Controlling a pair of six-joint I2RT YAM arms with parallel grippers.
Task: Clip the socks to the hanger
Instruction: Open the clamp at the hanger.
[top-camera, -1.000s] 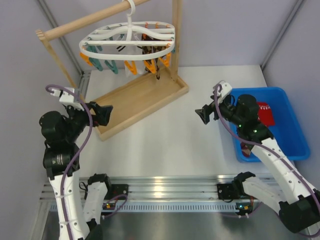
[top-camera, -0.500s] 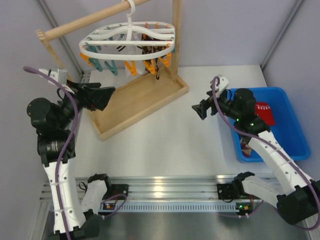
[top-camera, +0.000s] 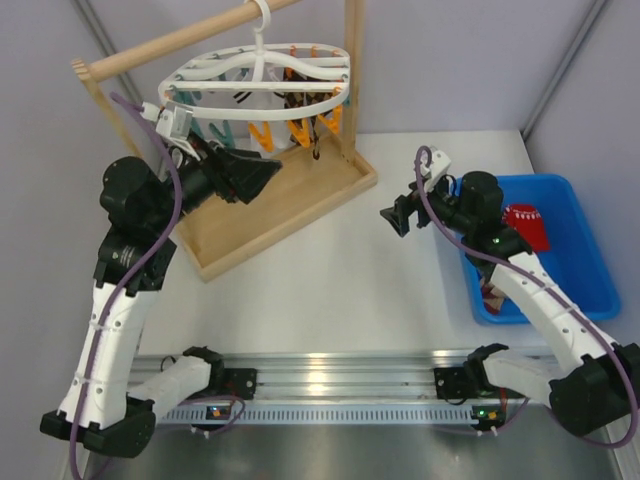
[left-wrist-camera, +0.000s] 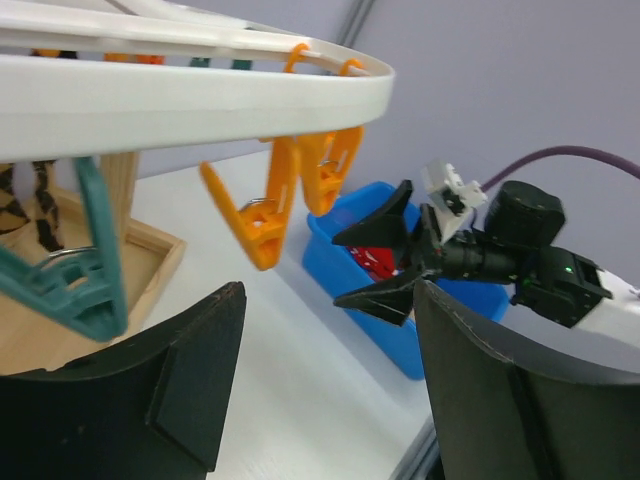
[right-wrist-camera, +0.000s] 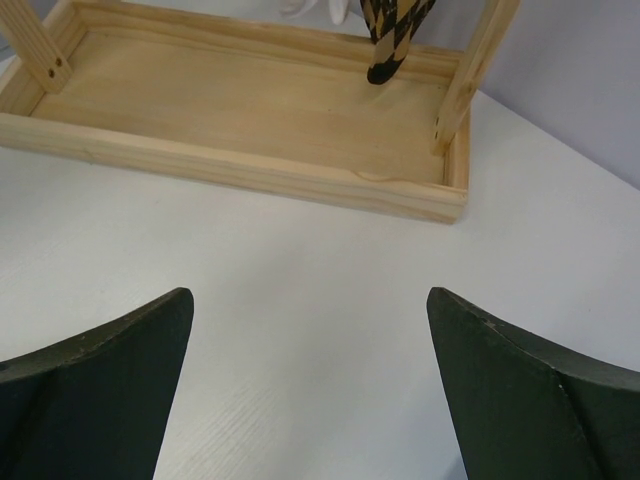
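White counter (top-camera: 340, 270) fills the middle of the cell, with grey walls behind it. A wooden rack (top-camera: 290, 200) stands at the far left of the counter, and the hanger (top-camera: 255, 75) is hooked on the rack's rod.

Left tool (top-camera: 265, 172): raised off the counter and pointing under the near rim of the hanger. The jaws stand apart with nothing between them, so the tool is released. In the left wrist view the white rim passes just above the tool. An orange clip (left-wrist-camera: 265, 215) dangles just ahead of the gap between the fingers. A teal clip (left-wrist-camera: 85, 280) hangs just above the left finger. Neither clip touches the tool.

Right tool (top-camera: 392, 215): held above the counter and aimed at the rack. The jaws are spread wide and empty, so the tool is released. Bare counter lies directly ahead, then the front wall of the rack's tray. A checkered sock (right-wrist-camera: 392, 30), brown and beige, hangs from the hanger over the tray, well ahead of the tool.

A blue bin (top-camera: 590, 270) sits on the counter behind the right tool. A red sock (top-camera: 527, 228) lies in the bin.
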